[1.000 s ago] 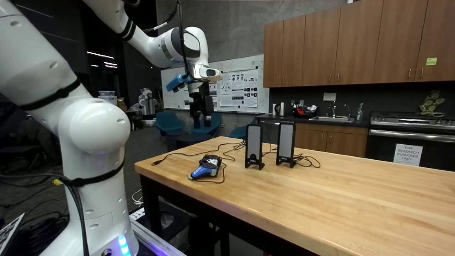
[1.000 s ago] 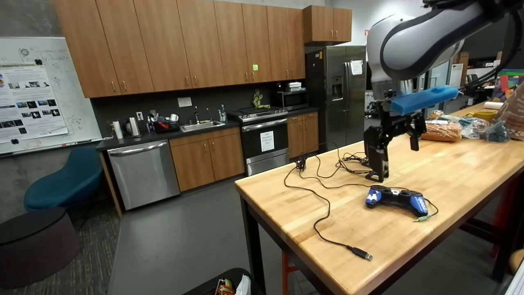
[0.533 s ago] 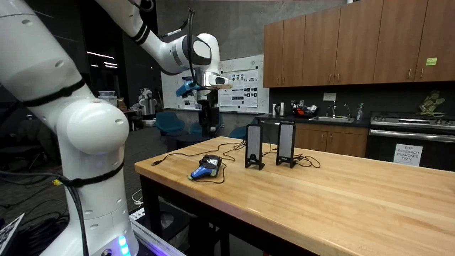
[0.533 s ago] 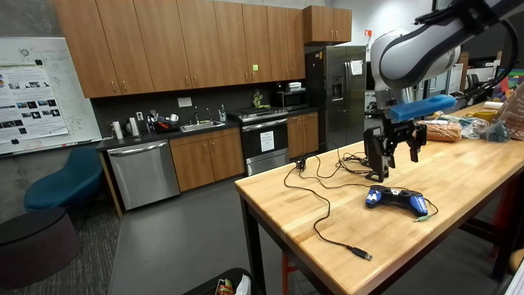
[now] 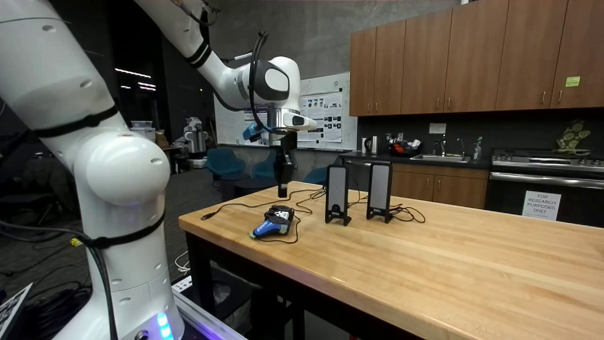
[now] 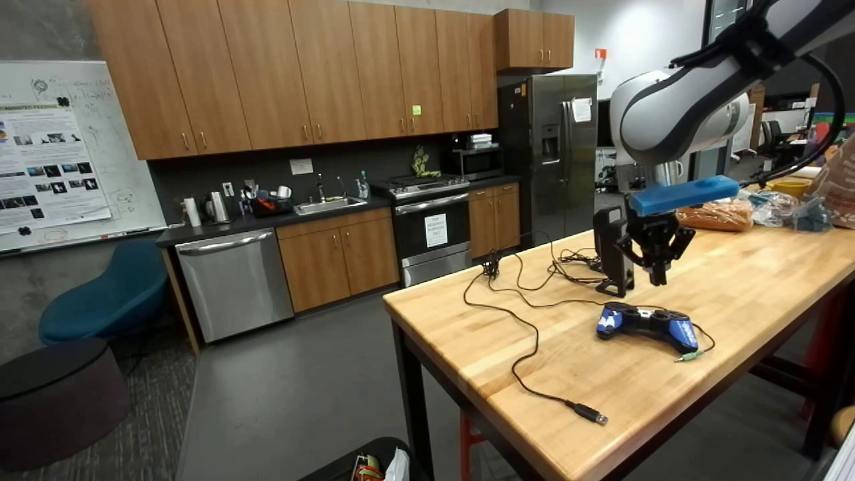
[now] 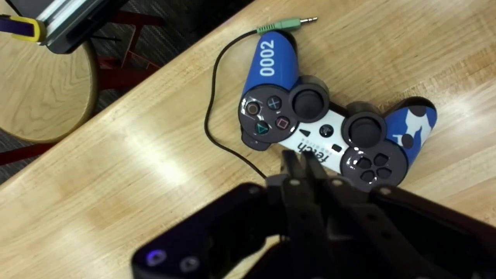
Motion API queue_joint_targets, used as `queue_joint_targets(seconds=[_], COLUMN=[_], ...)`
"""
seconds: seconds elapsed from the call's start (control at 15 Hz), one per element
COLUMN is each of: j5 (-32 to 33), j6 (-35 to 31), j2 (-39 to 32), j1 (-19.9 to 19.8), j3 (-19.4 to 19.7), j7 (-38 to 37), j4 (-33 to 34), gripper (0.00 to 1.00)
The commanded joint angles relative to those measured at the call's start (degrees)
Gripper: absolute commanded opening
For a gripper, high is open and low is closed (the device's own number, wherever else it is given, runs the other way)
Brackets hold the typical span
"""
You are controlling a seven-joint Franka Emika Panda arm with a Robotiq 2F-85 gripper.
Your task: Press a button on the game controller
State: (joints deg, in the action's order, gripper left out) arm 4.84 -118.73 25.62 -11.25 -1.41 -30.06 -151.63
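The game controller [image 7: 318,128], dark grey with blue grips and a white middle plate, lies face up on the wooden table; it shows in both exterior views as well, [image 5: 274,223] on the table near the edge. In the wrist view its symbol buttons [image 7: 274,103] and direction pad [image 7: 372,167] are uncovered. My gripper [image 7: 298,155] hangs above the controller, pointing down, its fingers drawn together with only a sliver between them and nothing held. In that view the tips overlap the "fetch" lettering. An exterior view shows a clear height between the gripper [image 6: 658,276] and the controller.
Two upright black speakers, a nearer one [image 5: 337,193] and a farther one [image 5: 380,191], stand beyond the controller. Thin cables trail over the table to a USB plug [image 6: 588,413]. A green audio plug [image 7: 286,24] lies by one grip. Bagged items [image 6: 718,215] sit farther along.
My gripper has come down towards the table, shifting right in an exterior view. Its fingers, wide apart a second ago, have come together. The controller and speakers have stayed put.
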Motion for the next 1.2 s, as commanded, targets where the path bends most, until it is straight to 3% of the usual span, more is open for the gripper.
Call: queue_joint_targets(seconds=[0.0,1.13], j5=[0.1,-0.4], j6=[-2.4,-5.3], j2=[-1.2,-4.4], j1=[-1.7,-1.6], j3=[0.6,1.0], j7=[-3.5,-6.4], j4=[-0.8,-4.3], gripper=[0.0,0.0])
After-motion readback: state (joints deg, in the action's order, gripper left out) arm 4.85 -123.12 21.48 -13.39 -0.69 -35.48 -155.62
